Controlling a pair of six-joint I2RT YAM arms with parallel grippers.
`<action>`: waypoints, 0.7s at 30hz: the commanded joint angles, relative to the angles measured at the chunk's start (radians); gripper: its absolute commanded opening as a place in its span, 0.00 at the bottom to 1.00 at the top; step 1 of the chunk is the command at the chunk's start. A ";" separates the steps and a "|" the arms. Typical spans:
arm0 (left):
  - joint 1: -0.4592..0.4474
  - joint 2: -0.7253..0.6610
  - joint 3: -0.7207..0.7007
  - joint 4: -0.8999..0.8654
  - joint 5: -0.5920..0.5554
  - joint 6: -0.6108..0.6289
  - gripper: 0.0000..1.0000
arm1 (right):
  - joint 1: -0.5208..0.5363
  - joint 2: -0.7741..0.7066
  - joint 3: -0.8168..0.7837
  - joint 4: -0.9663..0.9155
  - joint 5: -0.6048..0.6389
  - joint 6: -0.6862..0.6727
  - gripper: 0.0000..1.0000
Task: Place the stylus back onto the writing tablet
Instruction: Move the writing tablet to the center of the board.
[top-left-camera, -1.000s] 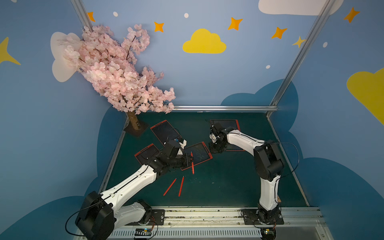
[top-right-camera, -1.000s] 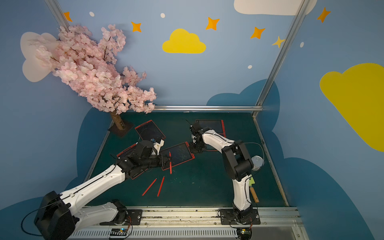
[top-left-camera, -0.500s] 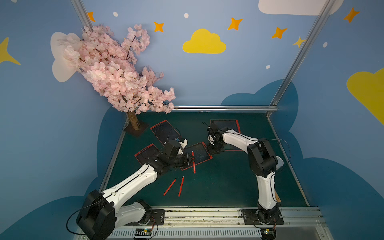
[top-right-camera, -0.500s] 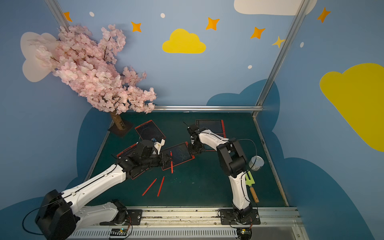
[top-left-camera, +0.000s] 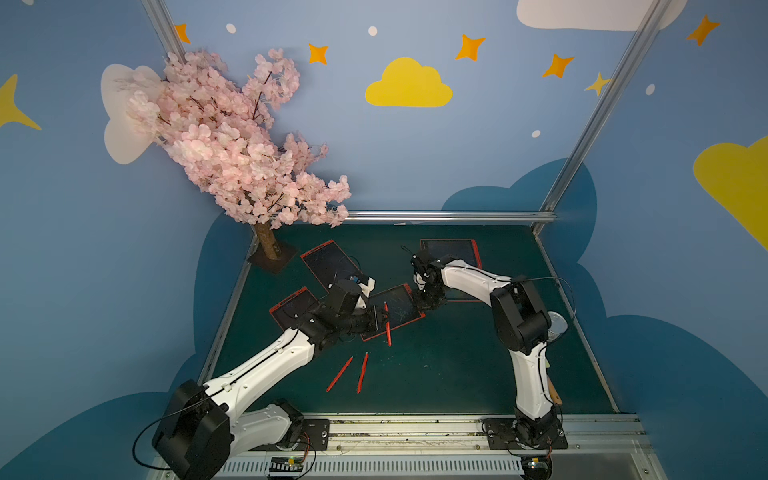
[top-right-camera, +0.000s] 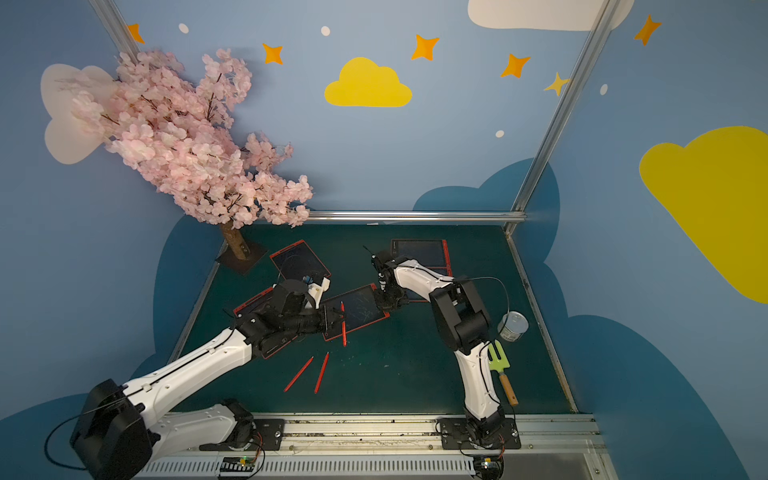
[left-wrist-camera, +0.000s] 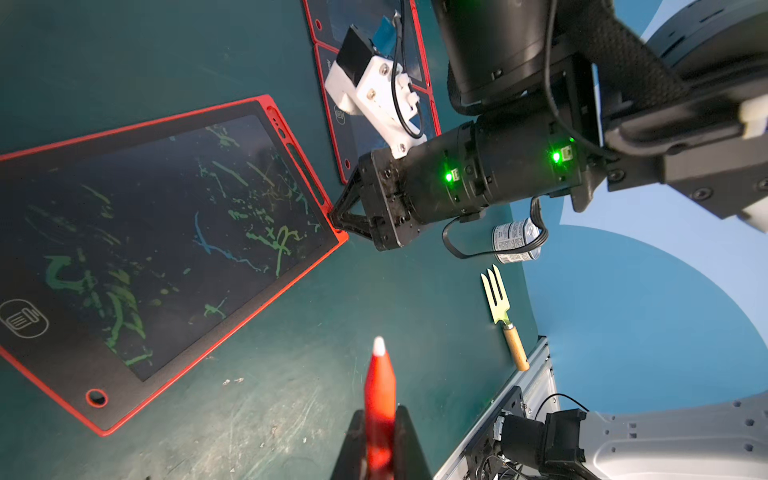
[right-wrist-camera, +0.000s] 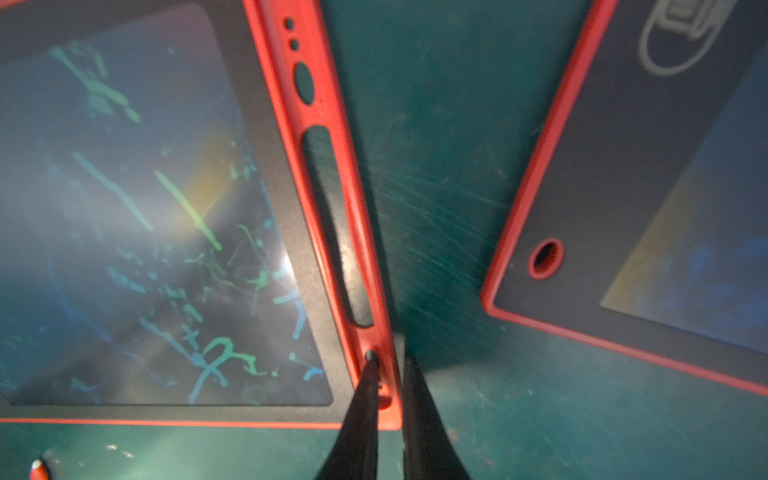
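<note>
The writing tablet (top-left-camera: 399, 305) (top-right-camera: 360, 308), red-framed with green scribbles on its dark screen, lies mid-table. My left gripper (top-left-camera: 379, 321) (top-right-camera: 332, 319) (left-wrist-camera: 380, 413) is shut on a red stylus (top-left-camera: 387, 328) (top-right-camera: 343, 328) (left-wrist-camera: 379, 374), whose white tip hangs above the table just off the tablet's (left-wrist-camera: 166, 249) near edge. My right gripper (top-left-camera: 424, 301) (top-right-camera: 388, 302) (right-wrist-camera: 390, 358) is shut on the tablet's (right-wrist-camera: 145, 228) red rim at a corner. One finger sits in the stylus slot (right-wrist-camera: 332, 216), the other outside the frame.
Two more red styluses (top-left-camera: 339, 374) (top-left-camera: 362, 372) lie loose on the green table. Other tablets lie at the back left (top-left-camera: 330, 262), the left (top-left-camera: 293, 305) and the back right (top-left-camera: 451, 253). A pink tree (top-left-camera: 232, 141), a can (top-right-camera: 513, 326) and a garden fork (top-right-camera: 500, 365) stand around.
The right arm's elbow has swung left and its jaws have narrowed a little at the tablet's corner. The left gripper and the stylus have barely moved.
</note>
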 joint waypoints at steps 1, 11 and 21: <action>0.004 -0.007 -0.008 0.015 0.013 0.000 0.11 | 0.014 0.024 0.010 -0.029 0.009 -0.010 0.11; 0.004 -0.015 -0.027 0.031 0.016 -0.006 0.11 | 0.049 -0.049 -0.093 -0.002 -0.007 0.016 0.04; 0.004 0.006 -0.011 0.014 0.021 0.010 0.12 | 0.112 -0.165 -0.219 0.003 -0.004 0.172 0.04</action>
